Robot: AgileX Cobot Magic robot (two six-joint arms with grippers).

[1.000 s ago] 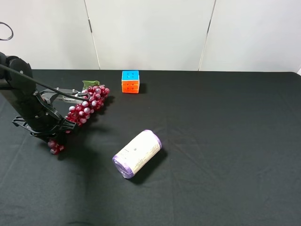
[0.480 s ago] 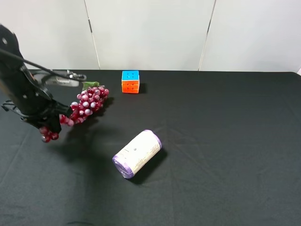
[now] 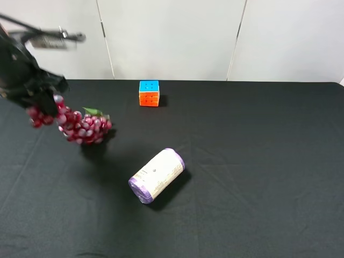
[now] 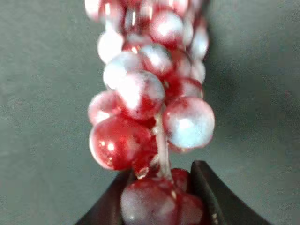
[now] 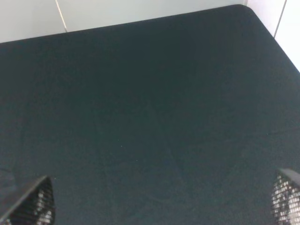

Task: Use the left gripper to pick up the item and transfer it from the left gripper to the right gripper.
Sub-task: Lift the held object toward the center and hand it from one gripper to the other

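The dark-red grape bunch (image 3: pixel 80 128) hangs slanting from my left gripper (image 3: pixel 45 102) at the far left of the exterior view, its green leaf (image 3: pixel 92 112) at the low end, close over the black cloth. In the left wrist view the grapes (image 4: pixel 150 93) fill the picture, and my left gripper (image 4: pixel 159 199) is shut on the bunch's end, with a finger (image 4: pixel 213 199) on each side of it. My right gripper (image 5: pixel 159 201) is open and empty over bare cloth, with only its mesh fingertips (image 5: pixel 35 201) showing. It is out of the exterior view.
A colourful puzzle cube (image 3: pixel 149 93) stands at the back of the table. A white roll with purple ends (image 3: pixel 157 174) lies near the middle. The black cloth (image 3: pixel 258 161) covers the table, and white wall panels stand behind it.
My left gripper has risen almost straight up with the grapes. The bunch has come up off the cloth and now hangs from the gripper.
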